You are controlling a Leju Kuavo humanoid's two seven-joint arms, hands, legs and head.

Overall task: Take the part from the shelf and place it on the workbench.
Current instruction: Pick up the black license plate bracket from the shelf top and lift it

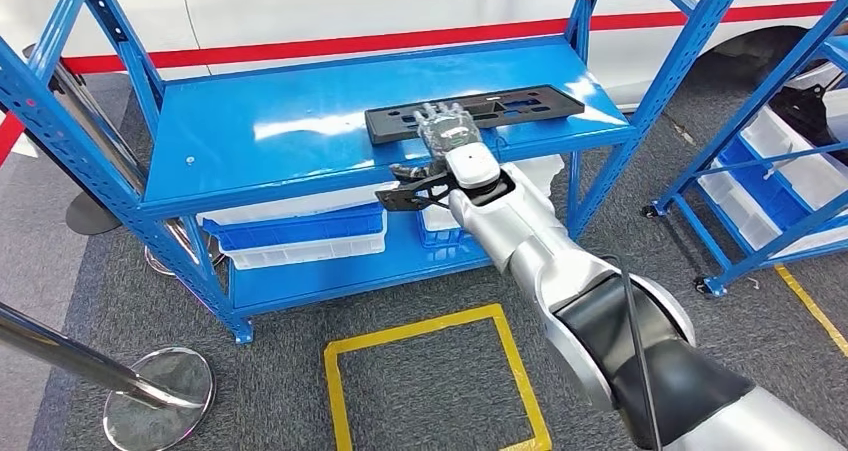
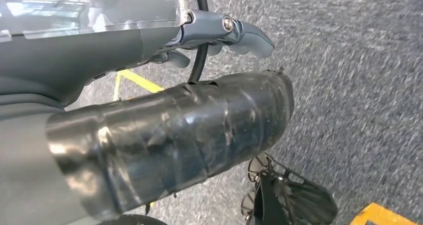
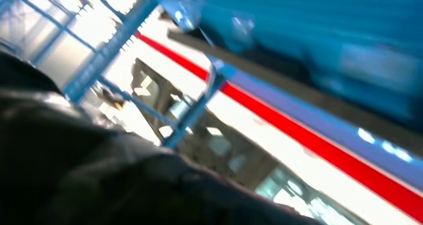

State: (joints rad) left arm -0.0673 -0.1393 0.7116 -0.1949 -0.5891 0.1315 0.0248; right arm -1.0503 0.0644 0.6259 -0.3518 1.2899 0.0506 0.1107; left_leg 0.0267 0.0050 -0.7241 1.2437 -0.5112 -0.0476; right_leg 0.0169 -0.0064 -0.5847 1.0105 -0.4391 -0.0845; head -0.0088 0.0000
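Observation:
The part [image 1: 520, 102] is a long flat black plastic panel lying along the right half of the blue shelf's top board [image 1: 270, 131]. My right arm reaches forward to it. My right hand [image 1: 447, 127] lies over the panel's left portion with its fingers spread flat on top; its thumb sticks out to the left, and the panel still rests on the board. In the right wrist view the picture is blurred, with the shelf board's blue top [image 3: 319, 30] close by. My left hand [image 2: 174, 115] hangs over the grey carpet, its fingers apart and nothing in it.
White and blue bins [image 1: 300, 239] sit on the lower shelf. A second blue rack [image 1: 770, 171] with bins stands to the right. A white vehicle with a red stripe [image 1: 330, 43] is behind. A yellow floor square [image 1: 430, 381] and a chrome stanchion base [image 1: 160, 396] lie near my feet.

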